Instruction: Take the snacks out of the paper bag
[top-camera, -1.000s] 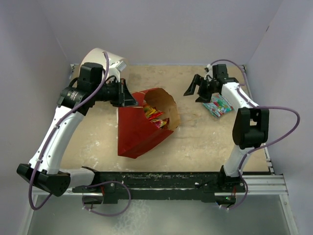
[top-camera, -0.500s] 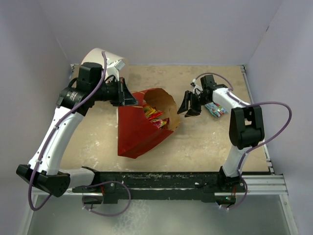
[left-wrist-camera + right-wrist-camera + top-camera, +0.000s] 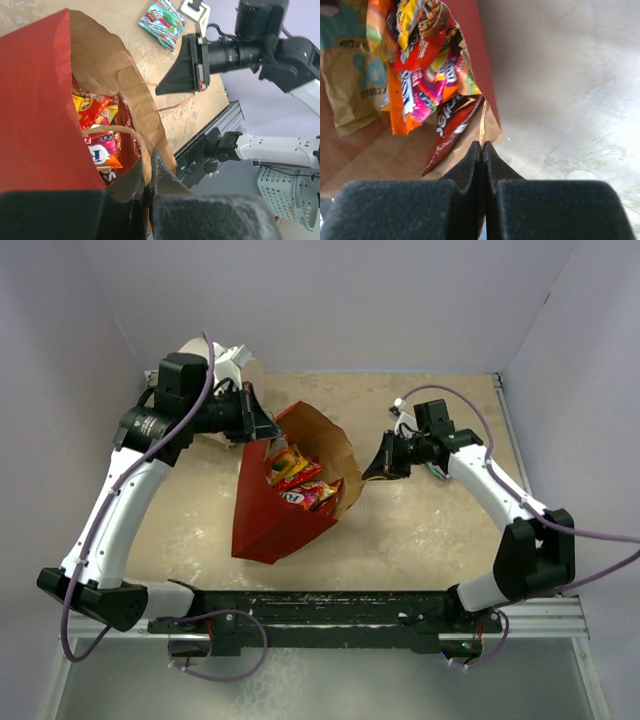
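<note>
The red paper bag (image 3: pixel 268 525) leans at the table's centre, mouth up and to the right, brown inside (image 3: pixel 125 65) (image 3: pixel 380 160). Several bright snacks (image 3: pixel 300 485) (image 3: pixel 97 130) (image 3: pixel 420 65) are piled in it. My left gripper (image 3: pixel 268 428) (image 3: pixel 151 157) is shut on the bag's left paper handle. My right gripper (image 3: pixel 366 474) (image 3: pixel 156 93) (image 3: pixel 482 143) is shut at the opposite rim, where the other paper handle runs in between its tips. One teal snack packet (image 3: pixel 162 20) lies on the table behind the right arm.
A white drum (image 3: pixel 235 365) stands at the back left behind the left arm. A thin paper handle (image 3: pixel 172 104) runs from the bag into the right gripper. Walls close in the table at the back and both sides.
My right gripper left the teal packet, moved left to the bag's rim and shut. The left gripper raised its side of the bag, so the mouth tilted up and the snacks shifted.
</note>
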Robot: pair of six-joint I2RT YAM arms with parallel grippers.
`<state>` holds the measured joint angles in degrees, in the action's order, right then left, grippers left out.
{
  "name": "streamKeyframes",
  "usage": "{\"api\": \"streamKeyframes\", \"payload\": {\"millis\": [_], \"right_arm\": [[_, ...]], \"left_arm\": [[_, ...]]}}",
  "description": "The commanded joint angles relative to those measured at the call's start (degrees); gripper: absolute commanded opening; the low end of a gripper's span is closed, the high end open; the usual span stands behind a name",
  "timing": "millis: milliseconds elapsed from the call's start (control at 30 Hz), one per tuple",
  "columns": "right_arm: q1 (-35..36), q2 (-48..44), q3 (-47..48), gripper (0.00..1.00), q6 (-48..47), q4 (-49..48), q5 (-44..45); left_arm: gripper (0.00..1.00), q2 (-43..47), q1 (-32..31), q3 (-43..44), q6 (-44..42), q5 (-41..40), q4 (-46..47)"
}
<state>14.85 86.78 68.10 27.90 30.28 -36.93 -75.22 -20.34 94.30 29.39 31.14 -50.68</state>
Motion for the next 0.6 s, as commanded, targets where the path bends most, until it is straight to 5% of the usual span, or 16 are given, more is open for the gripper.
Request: {"api": "streamKeyframes", "payload": {"millis": [0, 367, 567], "right_arm": [[3.80, -5.92, -4.28, 0.00, 6.41, -4.12, -3.15], [12.48, -17.47, -7.21, 0.01, 11.57, -6.51, 0.90], [13.22, -19.28, -8.01, 0.09, 9.88, -8.25, -1.08]], "left_arm": [[0.00, -1.46, -0.07, 3.60, 1.24, -0.63, 3.22], [0.00, -1.66, -0.11, 3.23, 8.55, 4.41, 8.03], [0.00, -0.36, 0.35, 4.08, 6.23, 1.21, -3.29]]}}
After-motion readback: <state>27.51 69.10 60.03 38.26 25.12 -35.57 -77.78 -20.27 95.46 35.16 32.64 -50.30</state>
